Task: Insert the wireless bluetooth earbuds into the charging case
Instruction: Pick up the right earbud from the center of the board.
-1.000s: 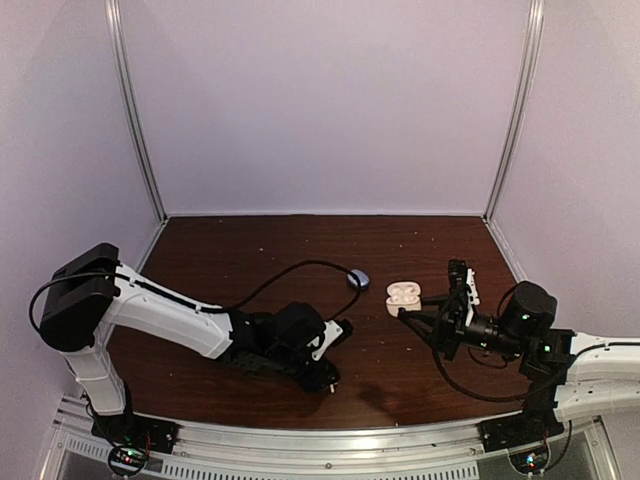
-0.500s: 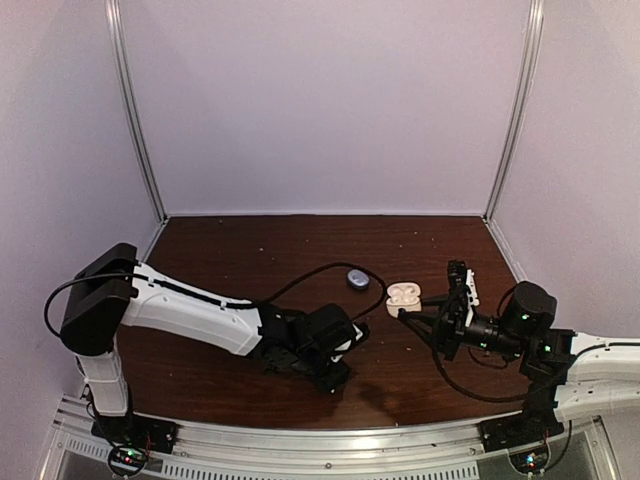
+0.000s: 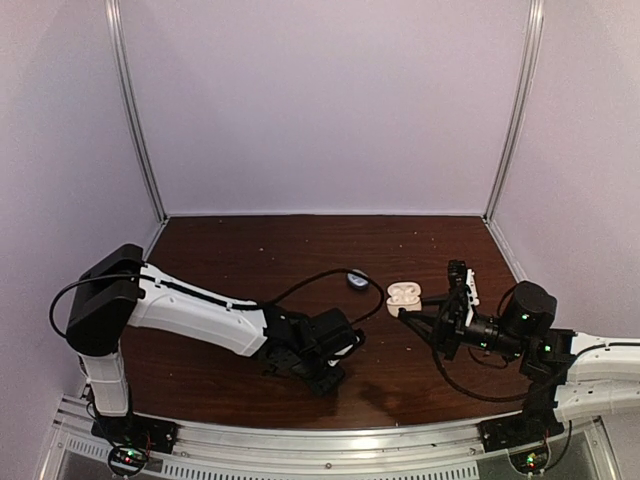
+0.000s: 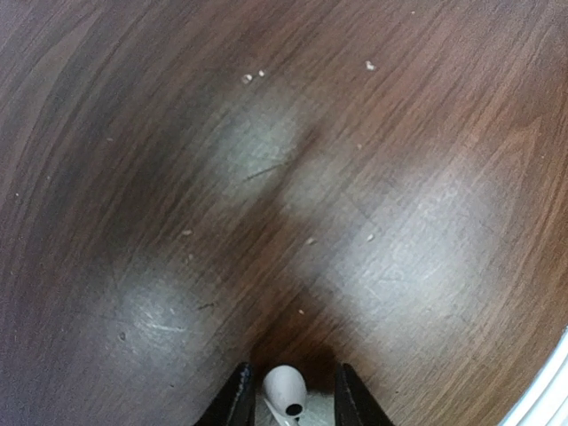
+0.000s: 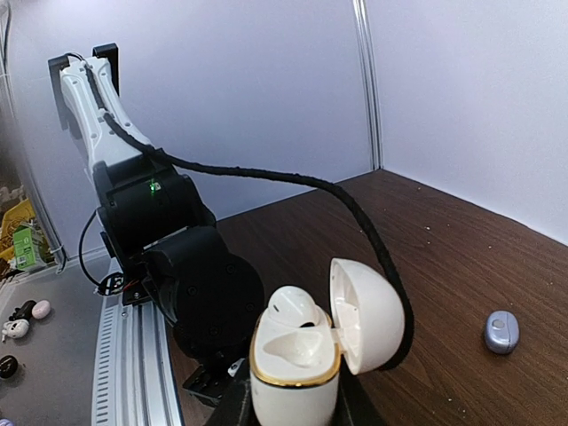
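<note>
While the left gripper (image 4: 291,406) hangs low over the table (image 4: 373,177) with a white earbud (image 4: 284,389) between its fingertips, it doesn't clamp it yet: the fingers stand part open, and a clear gap shows on one side. The right gripper (image 5: 293,410) is closed on the base of the charging case (image 5: 293,368) and holds it upright off the wood, with the lid (image 5: 368,315) hinged open to the side. A second white earbud (image 5: 291,306) looks already seated in the far well; the near well looks empty. In the top view the two grippers are well apart, with the case up-table and to the right of the left one. Step in hand, as I judge it: close the left fingers on the earbud to grasp it from the table. Risks: it is tiny, smooth and rounded, so a loose or off-centre pinch could let it twist or drop on the way. Its orientation in the fingers isn't clear, so the stem may miss the well and sit proud or jam. The left arm's black cable (image 5: 355,209) loops right past the lid and could snag or nudge the case as the arm swings in. Pressing too hard could tip the case in the right fingers. A small grey oval object (image 5: 501,331) lies on the table near that cable loop and could get swept
</note>
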Tool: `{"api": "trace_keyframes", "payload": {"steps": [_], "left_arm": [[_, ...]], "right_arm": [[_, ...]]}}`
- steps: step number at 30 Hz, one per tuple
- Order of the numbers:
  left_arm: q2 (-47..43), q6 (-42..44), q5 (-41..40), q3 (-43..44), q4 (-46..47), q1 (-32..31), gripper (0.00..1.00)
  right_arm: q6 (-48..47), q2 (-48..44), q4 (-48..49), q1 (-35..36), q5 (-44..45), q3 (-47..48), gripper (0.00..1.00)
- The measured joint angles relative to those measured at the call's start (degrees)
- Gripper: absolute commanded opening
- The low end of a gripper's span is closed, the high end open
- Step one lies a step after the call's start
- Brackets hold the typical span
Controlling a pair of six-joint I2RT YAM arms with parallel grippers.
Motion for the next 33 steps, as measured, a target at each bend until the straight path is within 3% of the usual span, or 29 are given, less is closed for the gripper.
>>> {"api": "trace_keyframes", "payload": {"steps": [6,33], "left_arm": [[0.26,0.02,0.20,0.00,-0.68,0.00,0.34],[3.13,4.09,4.42,5.66,-7.91,1.51,0.20]], "right_arm": [[0.00,-0.22,-0.04,-0.02,0.00,0.00,0.00],[0.00,-1.22,-0.55,-0.13,0.00,0.00,0.00]]}}
